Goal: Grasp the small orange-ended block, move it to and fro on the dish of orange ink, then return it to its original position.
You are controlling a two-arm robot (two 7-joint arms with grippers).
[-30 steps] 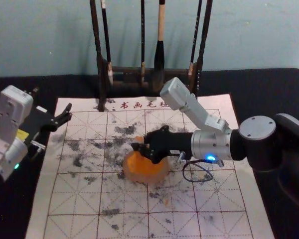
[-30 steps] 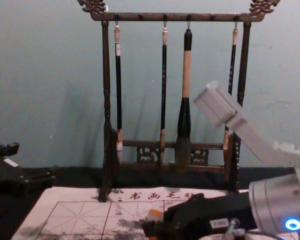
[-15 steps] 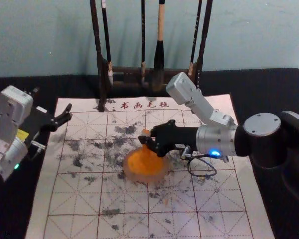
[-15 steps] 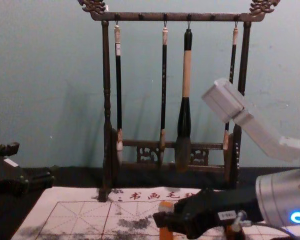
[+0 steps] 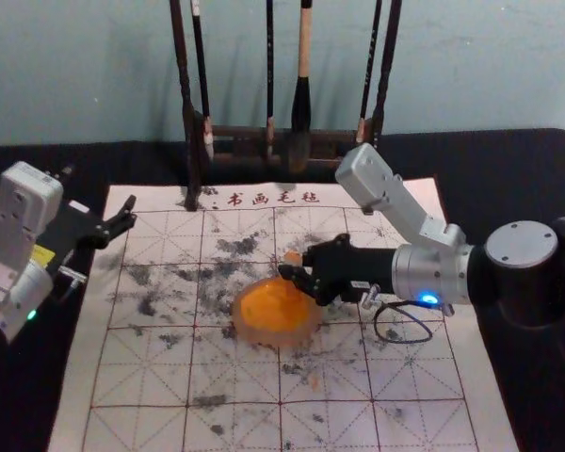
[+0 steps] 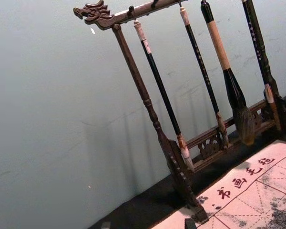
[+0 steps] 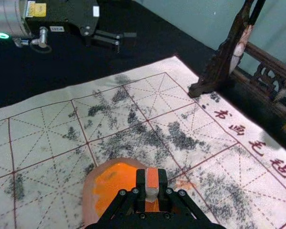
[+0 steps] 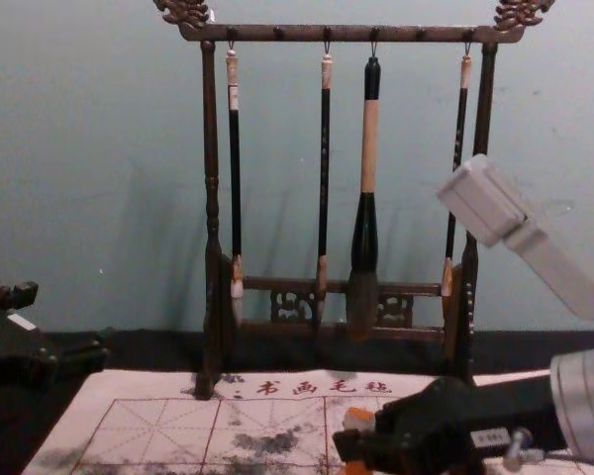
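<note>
At the dish's far right side in the head view, my right gripper (image 5: 292, 272) is shut on the small block (image 5: 293, 256), which stands upright. In the right wrist view, the right gripper (image 7: 151, 186) pinches the block (image 7: 152, 177), showing an orange top, a pale band and orange lower down. The round dish of orange ink (image 5: 275, 311) lies beneath and beside it; whether the block touches the ink cannot be told. Parked at the left is my left gripper (image 5: 119, 218), its two fingertips apart; the left wrist view shows the left gripper (image 6: 148, 224) holding nothing.
A dark wooden rack (image 8: 213, 297) with several hanging brushes stands behind the mat. The white gridded mat (image 5: 141, 377) carries scattered grey ink smudges. Black cloth (image 5: 546, 169) covers the table around it.
The right gripper has carried the block rightward across the far part of the dish, away from the middle. The left arm and the dish have stayed in place.
</note>
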